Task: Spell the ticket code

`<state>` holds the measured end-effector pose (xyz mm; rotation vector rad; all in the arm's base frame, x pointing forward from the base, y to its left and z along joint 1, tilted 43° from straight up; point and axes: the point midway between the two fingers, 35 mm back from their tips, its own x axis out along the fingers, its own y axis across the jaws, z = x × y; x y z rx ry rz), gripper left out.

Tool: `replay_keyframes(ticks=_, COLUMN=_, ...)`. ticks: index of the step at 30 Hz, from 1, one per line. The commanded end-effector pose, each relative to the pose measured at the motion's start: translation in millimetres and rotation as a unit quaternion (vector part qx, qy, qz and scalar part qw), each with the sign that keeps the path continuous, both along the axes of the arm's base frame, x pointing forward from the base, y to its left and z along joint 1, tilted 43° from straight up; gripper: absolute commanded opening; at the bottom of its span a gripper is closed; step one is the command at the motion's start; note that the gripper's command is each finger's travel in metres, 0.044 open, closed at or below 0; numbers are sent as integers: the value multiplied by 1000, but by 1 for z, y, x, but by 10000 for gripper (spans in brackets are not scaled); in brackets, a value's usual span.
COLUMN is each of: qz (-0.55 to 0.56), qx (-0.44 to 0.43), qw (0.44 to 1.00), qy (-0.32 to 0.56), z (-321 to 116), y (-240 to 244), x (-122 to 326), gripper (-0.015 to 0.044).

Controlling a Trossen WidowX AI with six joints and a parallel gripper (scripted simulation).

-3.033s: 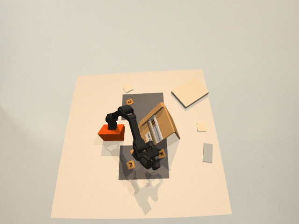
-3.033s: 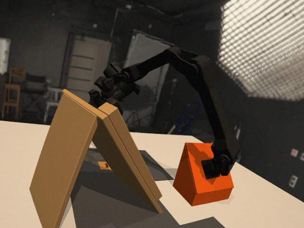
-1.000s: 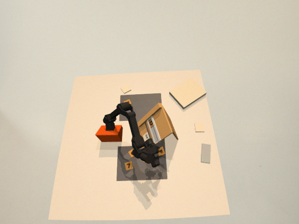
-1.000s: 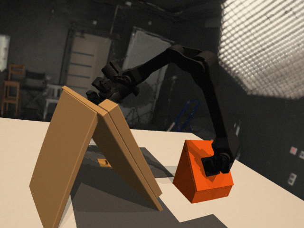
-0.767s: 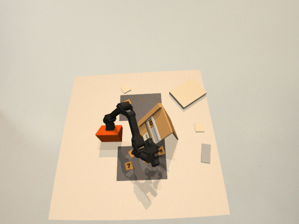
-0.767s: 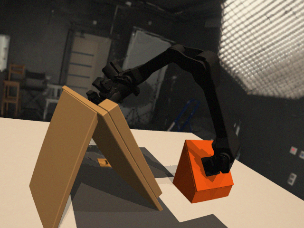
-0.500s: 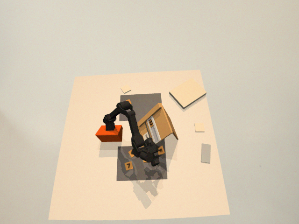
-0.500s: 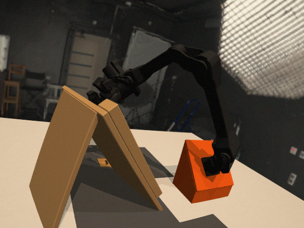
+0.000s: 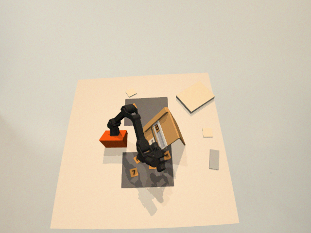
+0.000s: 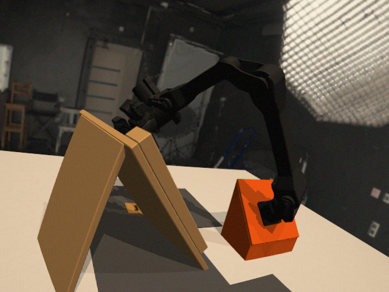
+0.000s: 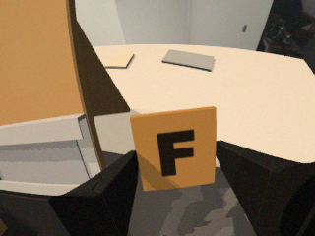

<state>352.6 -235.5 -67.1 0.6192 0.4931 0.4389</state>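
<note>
My gripper (image 9: 164,156) (image 11: 176,151) is shut on the orange F tile (image 9: 167,155) (image 11: 204,169), held upright in the wrist view with its letter facing the camera. It is raised just off the end of the white rail (image 9: 161,138) (image 11: 36,126), to the rail's right in the wrist view, not in it. The rail runs across the leaning tan board (image 9: 170,127) (image 10: 84,188). A tile (image 9: 157,128) that looks like D sits toward the rail's far end. The ticket (image 9: 151,141) is partly hidden by the arm and its print is unreadable. In the exterior view the board hides the fingertips.
On the near dark mat (image 9: 128,184) lie a 7 tile (image 9: 133,172) and two partly covered tiles. Another tile (image 9: 134,105) is partly hidden at the far mat (image 9: 150,108). A large pale block (image 9: 196,96), a grey slab (image 9: 214,159) (image 11: 189,59) and small pale squares stand around.
</note>
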Motion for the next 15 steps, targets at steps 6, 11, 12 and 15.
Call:
replay_keyframes(ticks=6, qz=-1, qx=0, qw=1000, qy=-1, z=4, y=3, x=-1, gripper=0)
replay_keyframes(ticks=11, qz=-1, qx=0, qw=1000, qy=-1, z=5, y=5, x=-1, gripper=0)
replay_keyframes(ticks=12, qz=-1, qx=0, qw=1000, qy=-1, z=6, y=5, x=-1, gripper=0)
replay_keyframes(ticks=15, qz=-1, qx=0, qw=1000, qy=-1, z=6, y=6, x=-2, gripper=0)
